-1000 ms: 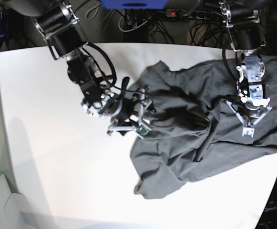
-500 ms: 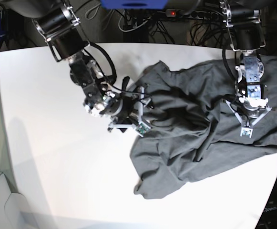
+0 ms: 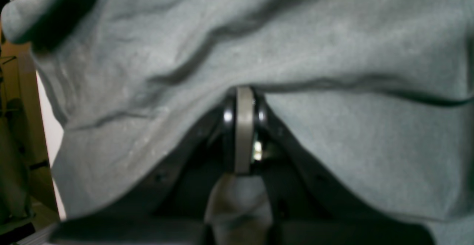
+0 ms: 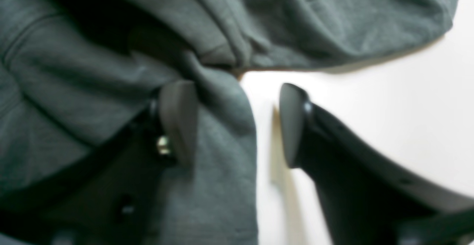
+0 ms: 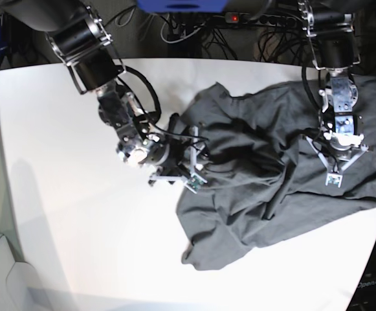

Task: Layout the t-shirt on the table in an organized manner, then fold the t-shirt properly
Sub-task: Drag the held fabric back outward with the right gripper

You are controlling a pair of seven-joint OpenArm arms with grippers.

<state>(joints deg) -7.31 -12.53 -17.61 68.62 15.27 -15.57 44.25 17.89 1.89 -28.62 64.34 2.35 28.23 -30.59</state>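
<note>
Not much to read here. The only writing I can spot is faint lettering low down by the desk's (image 5: 71, 214) near right corner, looks like "OpenArm" but it's too dim to be sure. There's a little yellow label in the top left of the left wrist view, too blurry to read. The t-shirt (image 5: 265, 188) itself is plain dark grey, no print or tag showing.

Count: one t-shirt, one white desk, two arms, two end effectors.

The shirt sits crumpled over the right half of the desk. It reaches up toward the far edge, runs off past the right edge, and one lobe hangs down toward the near edge. Lots of folds and ridges, definitely not laid flat.

The left end effector (image 5: 336, 176) is down on the shirt near the right edge. In its wrist view the two pads are pressed flat together, fully closed. Cloth (image 3: 333, 45) is draped right over the tips, but I can't tell if any of it is actually pinched.

The right end effector (image 4: 237, 122) is at the shirt's left border, mid desk. Its jaws are partway apart: one finger (image 4: 177, 119) is tucked against a bunched fold of fabric, the other (image 4: 292, 122) is over bare desk, with a gap left between them. Not clamped on anything.
</note>
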